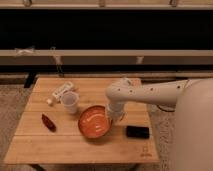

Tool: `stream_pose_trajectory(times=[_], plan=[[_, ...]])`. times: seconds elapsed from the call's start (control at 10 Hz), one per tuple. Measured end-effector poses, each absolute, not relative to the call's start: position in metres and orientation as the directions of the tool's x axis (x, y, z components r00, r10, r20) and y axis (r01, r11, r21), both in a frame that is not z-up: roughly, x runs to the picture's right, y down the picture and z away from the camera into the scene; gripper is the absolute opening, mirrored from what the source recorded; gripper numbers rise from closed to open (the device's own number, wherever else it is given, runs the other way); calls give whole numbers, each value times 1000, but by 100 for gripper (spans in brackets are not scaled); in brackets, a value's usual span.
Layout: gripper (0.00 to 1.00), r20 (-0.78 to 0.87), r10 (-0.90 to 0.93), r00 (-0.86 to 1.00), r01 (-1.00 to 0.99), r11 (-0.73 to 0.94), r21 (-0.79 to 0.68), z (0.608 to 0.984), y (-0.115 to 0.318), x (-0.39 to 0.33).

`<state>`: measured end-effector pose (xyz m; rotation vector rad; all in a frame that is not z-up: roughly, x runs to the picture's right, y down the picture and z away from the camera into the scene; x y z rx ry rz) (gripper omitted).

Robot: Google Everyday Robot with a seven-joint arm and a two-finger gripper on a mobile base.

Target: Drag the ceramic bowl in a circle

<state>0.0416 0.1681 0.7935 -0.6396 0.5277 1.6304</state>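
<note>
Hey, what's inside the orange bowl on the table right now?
The ceramic bowl looks empty, with only faint rings inside. The end effector sits at its right rim and hides that edge, so anything there can't be seen.

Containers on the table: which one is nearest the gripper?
The orange-red ceramic bowl; the gripper is at its rim, while the white cup stands apart on the bowl's other side.

We can read no text, label or number anywhere. A small dark mark on the light wooden table, at five o'clock, is illegible. The gripper sits at three o'clock on the glossy orange-red ceramic bowl.
</note>
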Motion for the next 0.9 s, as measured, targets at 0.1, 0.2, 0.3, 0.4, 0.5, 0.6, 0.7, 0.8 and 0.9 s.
stream_pose_trajectory(times=[0.1,0.2,0.3,0.4,0.5,0.6,0.7,0.8,0.9], plan=[[0,-644,756,-117,-989,-148,6,788,154,53],[0,-619,773,-136,-988,-149,31,784,144,65],[0,-602,784,-151,-988,-146,58,782,136,75],[0,-596,787,-161,-987,-138,84,781,135,81],[0,-599,782,-171,-985,-136,104,780,138,86],[0,-600,780,-175,-984,-123,127,779,141,94],[0,-612,771,-176,-983,-107,148,776,147,101],[0,-622,763,-174,-983,-93,160,772,153,102],[0,-633,756,-166,-983,-74,169,767,161,101]])
